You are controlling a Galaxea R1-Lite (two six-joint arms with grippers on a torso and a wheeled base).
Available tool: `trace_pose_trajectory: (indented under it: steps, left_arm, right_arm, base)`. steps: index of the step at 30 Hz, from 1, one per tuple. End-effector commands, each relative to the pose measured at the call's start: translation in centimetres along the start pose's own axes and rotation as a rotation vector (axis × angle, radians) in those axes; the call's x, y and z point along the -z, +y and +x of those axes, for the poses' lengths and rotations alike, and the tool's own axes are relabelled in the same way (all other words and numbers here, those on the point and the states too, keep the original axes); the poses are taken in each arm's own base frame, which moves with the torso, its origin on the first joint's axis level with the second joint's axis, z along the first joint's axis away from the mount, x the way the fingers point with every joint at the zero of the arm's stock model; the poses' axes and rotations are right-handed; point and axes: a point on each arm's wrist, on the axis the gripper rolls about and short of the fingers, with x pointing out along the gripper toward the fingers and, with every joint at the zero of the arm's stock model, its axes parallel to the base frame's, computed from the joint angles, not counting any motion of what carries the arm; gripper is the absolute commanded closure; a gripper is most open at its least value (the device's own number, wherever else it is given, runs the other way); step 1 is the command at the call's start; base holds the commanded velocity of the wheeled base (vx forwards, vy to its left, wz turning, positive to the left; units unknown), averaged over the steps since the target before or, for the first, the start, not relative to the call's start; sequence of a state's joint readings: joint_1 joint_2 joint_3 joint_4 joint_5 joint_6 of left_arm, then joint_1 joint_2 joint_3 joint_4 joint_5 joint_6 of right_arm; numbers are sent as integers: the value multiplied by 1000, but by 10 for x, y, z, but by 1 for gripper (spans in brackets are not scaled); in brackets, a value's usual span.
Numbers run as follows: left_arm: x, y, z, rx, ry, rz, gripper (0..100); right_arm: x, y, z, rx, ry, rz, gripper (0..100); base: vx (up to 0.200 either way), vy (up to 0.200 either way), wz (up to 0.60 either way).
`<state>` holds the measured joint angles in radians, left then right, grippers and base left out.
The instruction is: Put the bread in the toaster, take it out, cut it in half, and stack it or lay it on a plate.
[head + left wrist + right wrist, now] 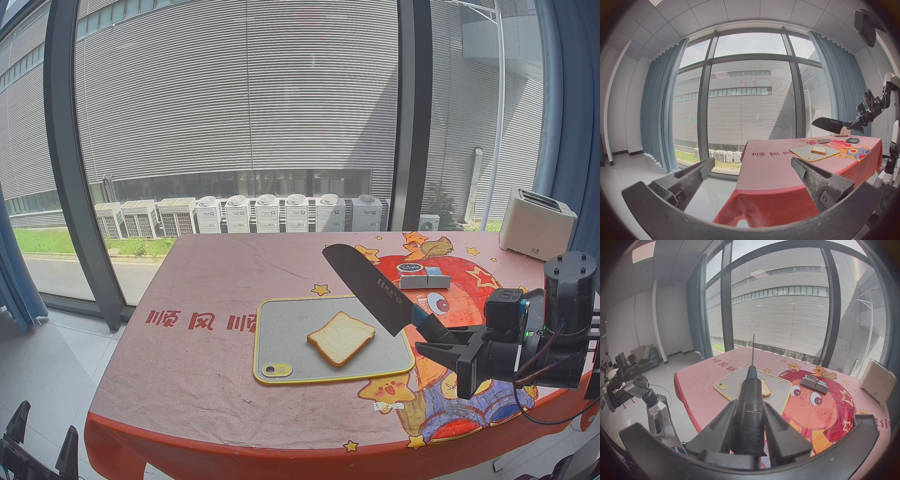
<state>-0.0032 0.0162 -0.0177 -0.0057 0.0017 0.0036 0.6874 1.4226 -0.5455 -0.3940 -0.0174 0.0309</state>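
One slice of bread (340, 337) lies flat on a grey cutting board (284, 325) with a yellow rim, mid-table. My right gripper (445, 344) is shut on the handle of a dark-bladed knife (369, 286), held in the air above the board's right edge with the blade pointing up and away over the bread. In the right wrist view the knife (752, 377) runs straight out from the right gripper (750, 405) toward the bread (765, 388). A white toaster (536, 224) stands at the table's far right corner. My left gripper (750, 165) hangs open, low and well left of the table.
A small grey knife block (425, 279) sits on the printed tablecloth between the board and the toaster. The table's front edge (250, 453) curves close below the board. Large windows stand right behind the table. Open floor lies to the left.
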Motion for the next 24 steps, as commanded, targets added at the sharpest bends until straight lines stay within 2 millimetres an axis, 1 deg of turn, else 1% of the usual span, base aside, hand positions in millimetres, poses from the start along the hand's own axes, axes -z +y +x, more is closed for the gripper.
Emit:
trace_pose_trajectory:
  steps: [1, 20, 22, 24]
  left_arm:
    - [5, 0, 0, -1, 1, 1, 100]
    - [5, 0, 0, 15, -4, 12, 100]
    - [3, -1, 0, 32, -18, 13, 100]
    - [-8, -1, -1, 34, -125, 15, 100]
  right_arm:
    - [2, 1, 1, -1, 9, -2, 100]
    - [9, 2, 3, -7, 39, -31, 100]
    - [10, 2, 3, -7, 43, -31, 100]
    - [12, 2, 3, -7, 49, -33, 100]
  base:
    - [0, 0, 0]
    - [0, 0, 0]
    - [0, 0, 0]
    - [0, 0, 0]
